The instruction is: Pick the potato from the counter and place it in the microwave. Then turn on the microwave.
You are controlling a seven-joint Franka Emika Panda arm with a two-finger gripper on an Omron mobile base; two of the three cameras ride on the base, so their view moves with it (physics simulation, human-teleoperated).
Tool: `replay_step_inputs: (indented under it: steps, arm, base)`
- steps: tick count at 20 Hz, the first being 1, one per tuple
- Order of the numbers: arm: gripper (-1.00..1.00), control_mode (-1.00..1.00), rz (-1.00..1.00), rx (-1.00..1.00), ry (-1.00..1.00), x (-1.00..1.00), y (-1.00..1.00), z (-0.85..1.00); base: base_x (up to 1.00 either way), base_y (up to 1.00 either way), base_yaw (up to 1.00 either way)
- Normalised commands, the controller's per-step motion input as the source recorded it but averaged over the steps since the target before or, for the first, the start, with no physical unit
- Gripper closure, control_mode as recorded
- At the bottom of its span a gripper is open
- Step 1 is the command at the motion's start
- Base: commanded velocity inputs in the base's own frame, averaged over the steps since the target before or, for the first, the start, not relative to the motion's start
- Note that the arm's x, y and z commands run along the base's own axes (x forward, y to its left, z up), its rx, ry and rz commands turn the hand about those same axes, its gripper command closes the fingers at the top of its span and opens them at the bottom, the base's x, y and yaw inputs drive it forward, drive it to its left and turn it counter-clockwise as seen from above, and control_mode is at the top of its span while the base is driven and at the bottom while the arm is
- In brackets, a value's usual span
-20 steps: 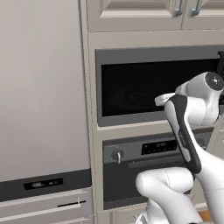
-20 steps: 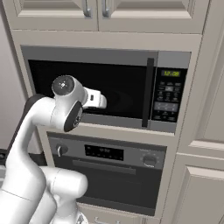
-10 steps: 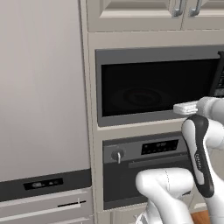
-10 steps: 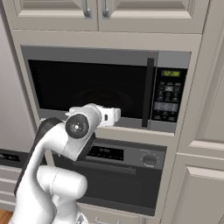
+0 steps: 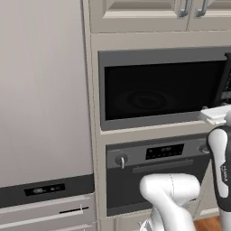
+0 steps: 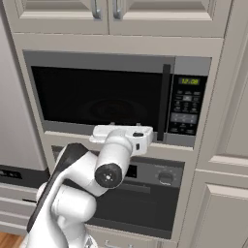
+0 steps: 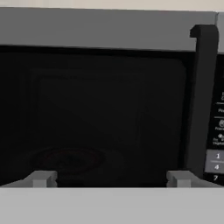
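Note:
The microwave (image 6: 111, 92) is shut, its black glass door (image 7: 105, 109) closed. Through the glass the patterned plate (image 7: 70, 159) shows faintly. The vertical black handle (image 6: 166, 104) stands at the door's right side, with the keypad (image 6: 186, 111) beyond it. My gripper (image 7: 111, 179) is open, with its two fingertips (image 7: 43, 179) far apart and nothing between them. It faces the door squarely at the level of the lower edge, left of the handle (image 7: 199, 100). The white hand (image 6: 121, 134) hovers just in front of the microwave's bottom frame. The potato and the counter are out of view.
A built-in oven (image 5: 153, 167) with a knob (image 5: 120, 160) and a digital display sits directly under the microwave. A tall pale panel (image 5: 43, 90) fills the left. Cream cabinets (image 6: 111, 14) with handles hang above, and cabinet fronts (image 6: 227, 145) stand to the right.
The arm's elbow has dropped, and the hand has swung right and slightly down, from mid-door height to the door's lower edge. The microwave door has stayed shut.

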Motion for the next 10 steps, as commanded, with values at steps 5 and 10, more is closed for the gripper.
replay_step_inputs:
  steps: [5, 10]
  arm:
    - [-1.00, -1.00, 0.00, 0.01, -0.13, 0.00, -0.48, 0.17]
    - [-1.00, -1.00, -0.01, 0.02, -0.10, 0.00, -0.41, 0.17]
  base:
    - [0.00, 0.00, 0.00]
    - [0.00, 0.00, 0.00]
